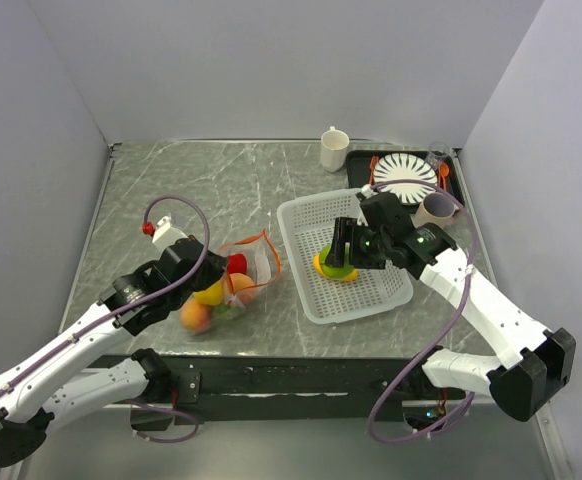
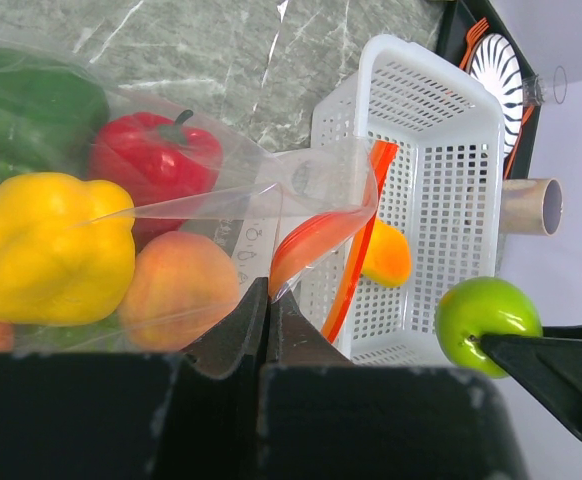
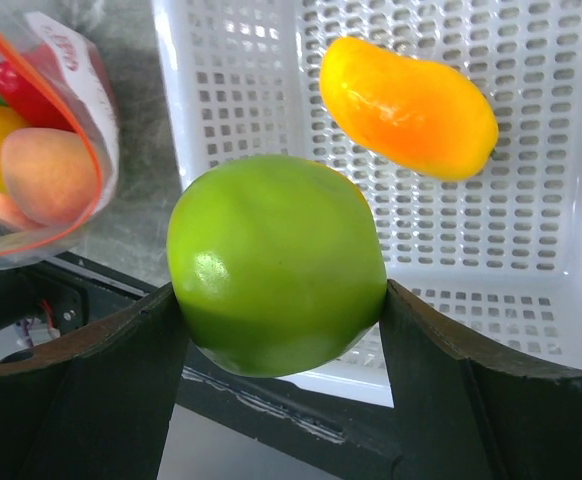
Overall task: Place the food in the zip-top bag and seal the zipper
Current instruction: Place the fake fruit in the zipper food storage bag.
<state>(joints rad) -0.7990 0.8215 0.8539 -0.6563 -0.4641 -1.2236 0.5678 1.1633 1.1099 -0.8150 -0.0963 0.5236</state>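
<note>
The zip-top bag (image 2: 301, 190) lies left of the white mesh basket (image 2: 451, 150), its mouth towards the basket and its orange-red zipper (image 2: 356, 255) gaping. Inside it are a yellow pepper (image 2: 41, 250), a red pepper (image 2: 151, 165), a green pepper (image 2: 26, 110) and a peach (image 2: 176, 290). My left gripper (image 2: 268, 295) is shut on the bag's clear edge at the mouth. My right gripper (image 3: 281, 300) is shut on the green apple (image 3: 276, 260), held above the basket. An orange piece (image 3: 406, 105) lies on the basket floor.
At the back right a white mug (image 1: 334, 150) stands beside a black tray (image 1: 359, 170) that carries a striped plate (image 1: 406, 178). A tan cup (image 1: 433, 210) lies just behind the right arm. Grey walls close in the table on three sides.
</note>
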